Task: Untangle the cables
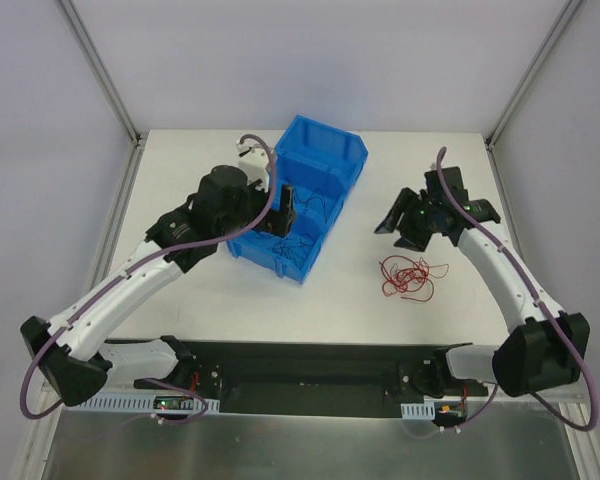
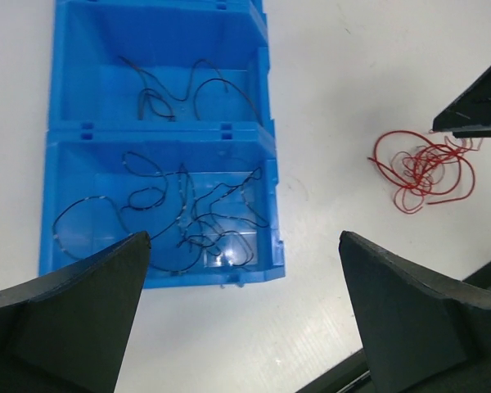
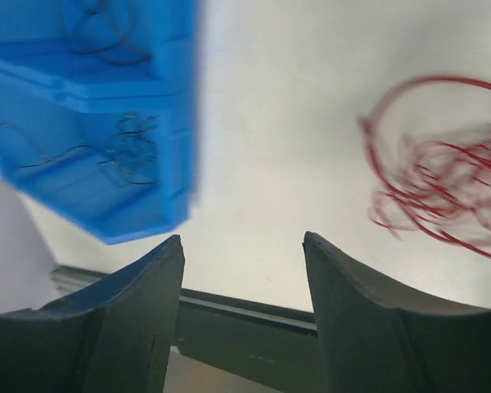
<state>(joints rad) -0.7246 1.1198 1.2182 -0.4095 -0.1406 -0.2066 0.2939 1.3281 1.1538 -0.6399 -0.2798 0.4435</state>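
Thin black cables lie loose in two of the three compartments of a blue bin (image 1: 330, 143): one bunch in the near compartment (image 2: 198, 214), fewer in the middle one (image 2: 198, 88). A tangle of red cables (image 1: 410, 275) lies on the white table to the right of the bin; it also shows in the left wrist view (image 2: 425, 168) and, blurred, in the right wrist view (image 3: 446, 188). My left gripper (image 1: 280, 215) hovers over the bin, open wide and empty (image 2: 244, 239). My right gripper (image 1: 406, 232) hangs just behind the red tangle, open and empty (image 3: 242, 239).
The blue bin (image 2: 159, 133) stands at the middle of the white table (image 1: 360, 300); it shows at the left of the right wrist view (image 3: 106, 90). A black rail (image 1: 310, 365) runs along the near edge. Metal frame posts stand at the back corners.
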